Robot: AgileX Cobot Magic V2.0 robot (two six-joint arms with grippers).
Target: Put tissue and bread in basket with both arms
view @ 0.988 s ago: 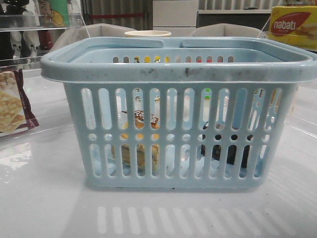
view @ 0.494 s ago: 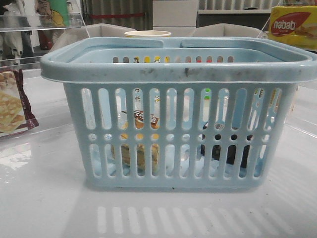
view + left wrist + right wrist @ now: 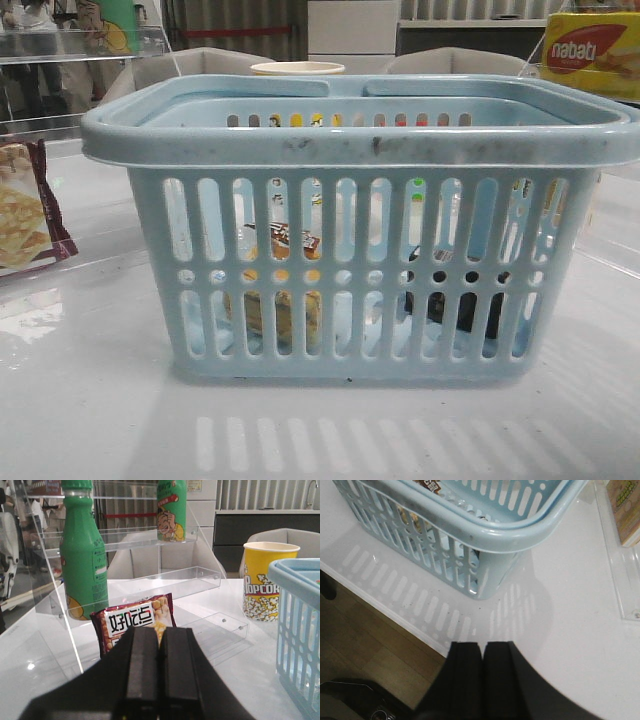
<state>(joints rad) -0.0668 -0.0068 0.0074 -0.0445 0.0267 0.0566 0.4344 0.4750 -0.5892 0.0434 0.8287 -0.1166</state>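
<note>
Almost nothing on the bench has moved since the earlier pictures: the basket (image 3: 360, 230) sits just where it was, and only the shapes far back behind the clear shelf (image 3: 85, 45) on the left have changed. Inside the basket, the bread (image 3: 283, 300) shows through the slots on the left side, golden brown with its dark label on top. The tissue (image 3: 455, 295), a low dark block, lies on the right side of the basket floor. So both things look to be in already, and the job seems about done. The left tool (image 3: 160, 640) has its two black fingers pressed together with nothing between them. It hangs off to the left of the basket, facing a snack bag (image 3: 135, 622), a green bottle (image 3: 82, 565) on the clear shelf and a popcorn cup (image 3: 267, 580) farther back. The right tool (image 3: 481, 652) is also closed up tight and empty, out past the basket's near right corner, above the white bench (image 3: 570, 610). From there the near edge of the bench shows, with wood floor below it. There is open room near both tools. A cracker packet (image 3: 25, 215) lies well to the left, and a yellow box (image 3: 595, 50) sits far back on the right, both clear of the basket.
</note>
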